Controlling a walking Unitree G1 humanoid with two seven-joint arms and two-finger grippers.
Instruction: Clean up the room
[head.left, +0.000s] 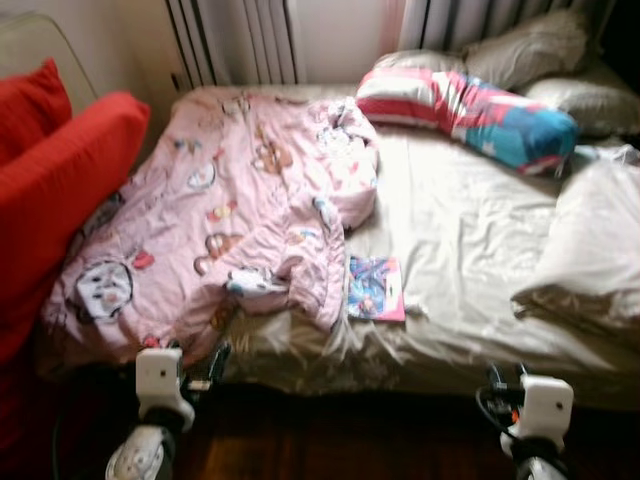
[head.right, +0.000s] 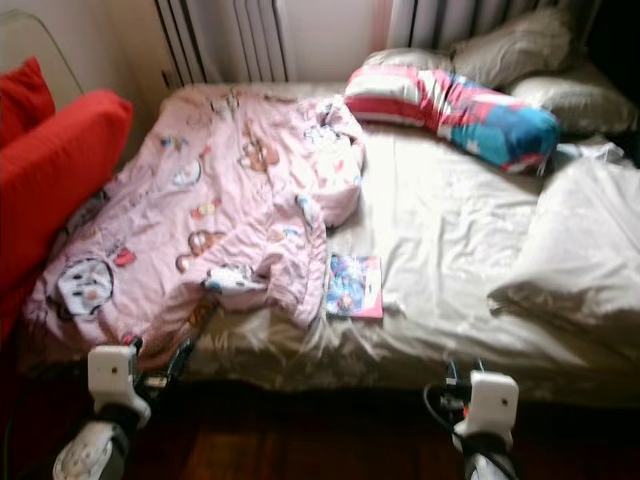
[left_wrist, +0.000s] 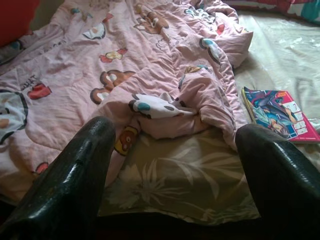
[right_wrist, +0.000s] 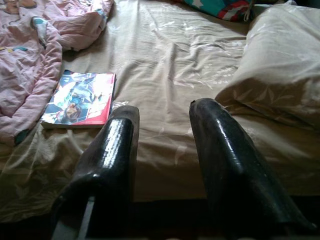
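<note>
Head camera first: a bed (head.left: 450, 230) with a beige sheet runs across the room, a pink cartoon-print quilt (head.left: 230, 200) rumpled over its left half. A magazine (head.left: 376, 288) lies flat on the sheet just beside the quilt's edge, near the foot of the bed. A striped red, white and blue pillow (head.left: 470, 110) sits at the head, grey pillows (head.left: 530, 45) behind it, and a folded beige duvet (head.left: 590, 250) on the right. Red cushions (head.left: 60, 170) are stacked at far left, grey curtains (head.left: 240, 40) on the back wall, dark wood floor (head.left: 340, 440) below. Both arms hang low before the bed.

Left wrist view: left hand (left_wrist: 175, 165) wide open, holding nothing, aimed at the quilt's hem with the magazine off to one side.

Right wrist view: right hand (right_wrist: 165, 150) parted, empty, facing bare sheet between the magazine and the duvet
</note>
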